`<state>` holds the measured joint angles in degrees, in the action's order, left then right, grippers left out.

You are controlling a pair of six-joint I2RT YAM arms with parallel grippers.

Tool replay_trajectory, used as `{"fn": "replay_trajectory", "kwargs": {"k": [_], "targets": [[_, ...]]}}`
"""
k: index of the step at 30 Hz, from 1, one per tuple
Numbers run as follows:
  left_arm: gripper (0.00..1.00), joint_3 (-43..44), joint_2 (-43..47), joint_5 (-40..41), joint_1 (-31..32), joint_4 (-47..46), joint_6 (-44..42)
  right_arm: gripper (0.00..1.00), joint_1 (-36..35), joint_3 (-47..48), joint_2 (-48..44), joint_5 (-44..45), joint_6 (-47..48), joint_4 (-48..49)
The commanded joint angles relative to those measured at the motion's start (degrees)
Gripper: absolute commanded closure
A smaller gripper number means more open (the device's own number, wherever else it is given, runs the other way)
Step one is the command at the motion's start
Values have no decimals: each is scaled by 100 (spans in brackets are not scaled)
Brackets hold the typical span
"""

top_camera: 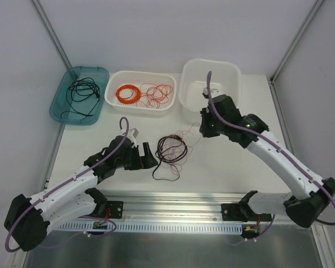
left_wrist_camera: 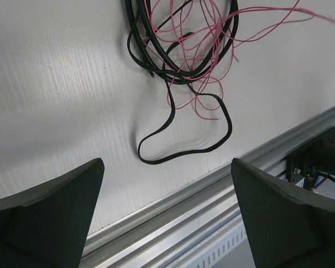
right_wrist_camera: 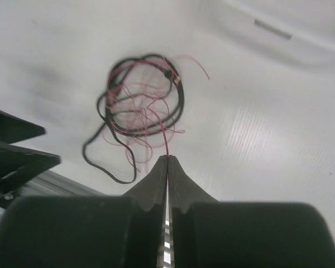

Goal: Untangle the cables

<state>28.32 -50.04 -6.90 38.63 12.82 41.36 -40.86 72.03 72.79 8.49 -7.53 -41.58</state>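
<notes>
Centre of top view, between both grippers: cables (top_camera: 171, 152). Right gripper (right_wrist_camera: 167, 159): clamped on pink strand (right_wrist_camera: 166, 142), tangle up-left of tips. Left gripper (left_wrist_camera: 167, 164): spread wide, empty, nearer to bulk; tangle at upper edge of wrist view.

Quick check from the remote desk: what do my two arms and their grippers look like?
The left arm and right arm match: white link shells, black joints, a lilac hose looped along each. Small green lights glow near the right wrist. The left gripper and right gripper have dark, matte, wedge-shaped fingers.
</notes>
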Motion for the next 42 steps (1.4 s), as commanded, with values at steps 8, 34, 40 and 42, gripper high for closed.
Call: {"fn": "replay_trajectory", "kwargs": {"k": [8,34,40,42], "targets": [[1,262,-111,136,30,-25,-58,99,-18,3034,-758,-805,1078,-1081],[1,605,82,39,30,-16,-885,99,-18,3397,-1734,670,1297,3585],[1,570,12,39,30,-25,-832,99,-18,3239,-1707,1515,1509,3869],[1,544,21,48,30,-34,-832,99,-10,3168,-1698,1611,1465,3353]]}}
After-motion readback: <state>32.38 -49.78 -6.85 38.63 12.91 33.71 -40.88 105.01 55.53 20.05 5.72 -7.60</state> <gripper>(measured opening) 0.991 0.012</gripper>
